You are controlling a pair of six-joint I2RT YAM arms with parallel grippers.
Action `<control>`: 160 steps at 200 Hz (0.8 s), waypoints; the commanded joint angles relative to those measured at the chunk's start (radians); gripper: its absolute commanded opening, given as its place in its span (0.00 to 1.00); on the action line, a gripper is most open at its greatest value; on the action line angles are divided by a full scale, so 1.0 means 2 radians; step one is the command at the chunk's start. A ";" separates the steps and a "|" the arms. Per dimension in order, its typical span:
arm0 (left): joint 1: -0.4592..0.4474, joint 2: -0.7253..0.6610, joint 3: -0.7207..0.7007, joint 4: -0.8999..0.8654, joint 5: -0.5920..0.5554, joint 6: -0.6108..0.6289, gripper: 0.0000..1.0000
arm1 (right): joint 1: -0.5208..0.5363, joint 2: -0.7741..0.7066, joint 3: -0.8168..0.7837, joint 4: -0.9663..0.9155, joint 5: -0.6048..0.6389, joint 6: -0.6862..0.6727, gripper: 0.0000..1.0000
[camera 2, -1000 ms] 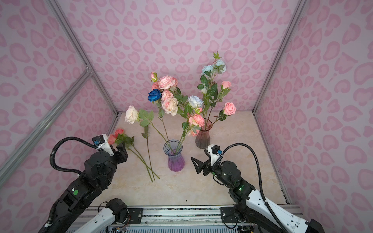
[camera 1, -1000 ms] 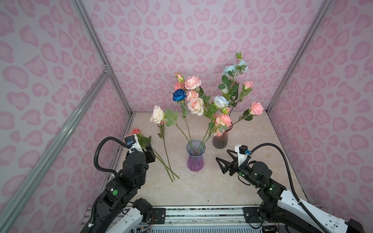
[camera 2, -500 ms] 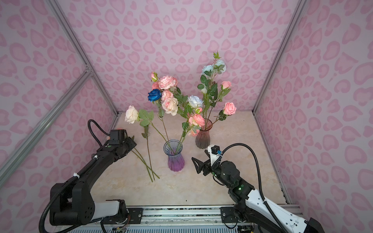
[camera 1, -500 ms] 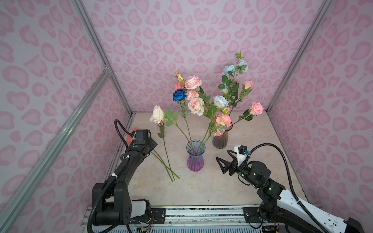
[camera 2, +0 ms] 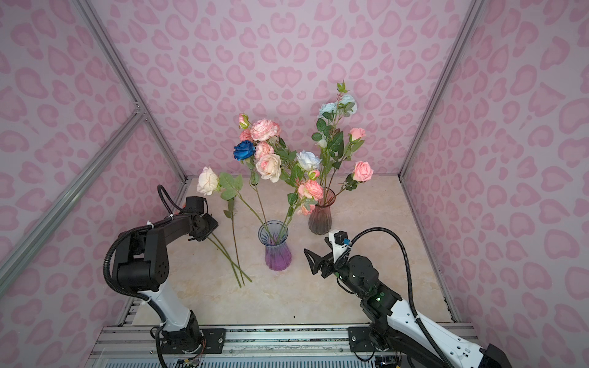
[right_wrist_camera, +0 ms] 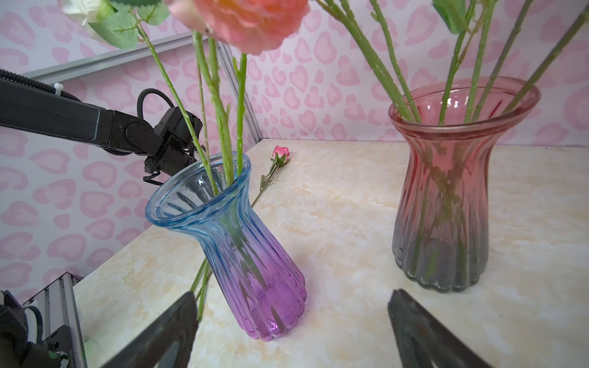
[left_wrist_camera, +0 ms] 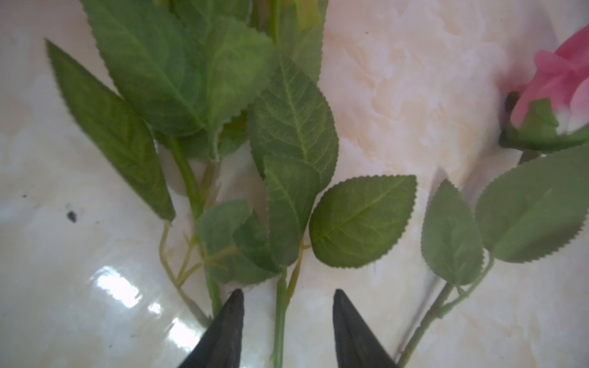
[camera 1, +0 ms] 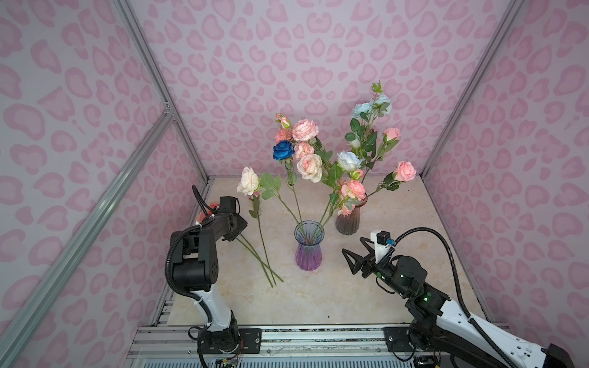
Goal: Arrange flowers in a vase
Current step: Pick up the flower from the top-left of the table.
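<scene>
**Desk:** What are both top views showing?

**Photographer:** The left end effector (camera 1: 236, 228) is reaching low over the loose flower stems (camera 1: 267, 268) lying on the marble-look surface (camera 1: 398, 223), near the blue-to-purple vase (camera 1: 308, 251). Those flowers are not yet arranged, and the arm is probably going for bare stalk below the leaves. The right end effector (camera 1: 352, 247) is hovering just beside that vase with its jaws wide and empty. It looks ready to steady the vase or take a handover.

**Desk:** And the pink-to-grey vase (camera 1: 348, 220)?

**Photographer:** It is standing behind, already carrying tall pale blue and pink blooms (camera 1: 381, 102).

**Desk:** The left wrist view?

**Photographer:** The fingers (left_wrist_camera: 229, 331) are standing apart, straddling one green stem (left_wrist_camera: 280, 318) without pinching it, so they are open and gripping nothing. A pink rosebud (left_wrist_camera: 554, 92) is lying apart from it on the surface.

**Desk:** The right wrist view?

**Photographer:** Two dark fingers are framing the blue-to-purple vase, spread wide and touching nothing. Several stems are leaning in its flared mouth, which is keeping the heads fanned outward.
</scene>
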 commanded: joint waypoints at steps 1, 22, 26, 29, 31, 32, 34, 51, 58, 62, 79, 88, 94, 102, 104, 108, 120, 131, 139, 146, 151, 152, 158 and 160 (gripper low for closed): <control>0.001 0.007 0.011 0.012 -0.003 0.020 0.46 | -0.001 0.002 -0.002 0.006 0.007 -0.006 0.94; 0.001 0.016 0.013 0.013 0.004 0.022 0.39 | -0.002 0.011 -0.003 0.010 0.008 -0.007 0.95; 0.000 0.017 0.012 0.016 0.006 0.021 0.38 | -0.001 0.012 -0.002 0.010 0.007 -0.008 0.95; 0.001 0.018 0.011 0.016 0.007 0.020 0.38 | -0.002 0.013 -0.002 0.011 0.008 -0.008 0.94; 0.001 0.019 0.011 0.017 0.007 0.020 0.37 | -0.002 0.013 -0.002 0.011 0.007 -0.008 0.94; 0.001 0.019 0.011 0.017 0.007 0.020 0.37 | -0.002 0.013 -0.001 0.011 0.007 -0.008 0.95; 0.000 0.019 0.011 0.017 0.008 0.020 0.37 | -0.002 0.014 -0.001 0.011 0.007 -0.008 0.95; 0.000 0.023 0.007 0.019 0.014 0.023 0.33 | -0.003 0.015 0.001 0.012 0.007 -0.009 0.95; 0.000 0.021 0.003 0.021 0.020 0.023 0.33 | -0.003 0.015 0.000 0.013 0.007 -0.009 0.94; 0.000 0.020 0.000 0.023 0.022 0.021 0.33 | -0.003 0.015 0.000 0.012 0.008 -0.009 0.95; 0.000 0.017 -0.012 0.035 0.025 0.025 0.24 | -0.003 0.017 -0.001 0.017 0.005 -0.005 0.95; 0.000 0.017 -0.011 0.035 0.025 0.028 0.17 | -0.003 0.017 -0.001 0.016 0.004 -0.004 0.94; 0.000 0.017 -0.009 0.034 0.027 0.032 0.12 | -0.003 0.017 -0.002 0.014 0.004 -0.004 0.94; 0.000 0.015 -0.006 0.030 0.030 0.033 0.05 | -0.003 0.015 -0.001 0.013 0.006 -0.005 0.94; 0.000 0.014 -0.005 0.030 0.032 0.033 0.04 | -0.003 0.014 -0.002 0.013 0.006 -0.005 0.94; 0.000 0.010 -0.005 0.032 0.035 0.035 0.04 | -0.003 0.012 -0.001 0.013 0.007 -0.005 0.94; -0.004 -0.004 0.001 0.032 0.040 0.040 0.04 | -0.003 0.007 -0.003 0.010 0.008 -0.007 0.94; -0.010 -0.020 0.012 0.028 0.045 0.051 0.04 | -0.003 0.004 -0.003 0.007 0.009 -0.008 0.94; -0.015 -0.032 0.021 0.023 0.047 0.057 0.04 | -0.004 0.003 -0.003 0.007 0.010 -0.008 0.94; -0.019 -0.044 0.027 0.023 0.054 0.063 0.04 | -0.003 0.003 -0.004 0.007 0.010 -0.009 0.95; -0.022 -0.052 0.031 0.023 0.056 0.065 0.04 | -0.003 0.004 -0.004 0.008 0.011 -0.009 0.95; -0.023 -0.053 0.033 0.023 0.057 0.065 0.04 | -0.003 0.004 -0.004 0.009 0.010 -0.009 0.95; -0.027 -0.067 0.037 0.020 0.057 0.068 0.04 | -0.003 0.004 -0.004 0.011 0.011 -0.008 0.94; -0.029 -0.071 0.038 0.020 0.057 0.070 0.04 | -0.004 0.005 -0.004 0.012 0.011 -0.008 0.94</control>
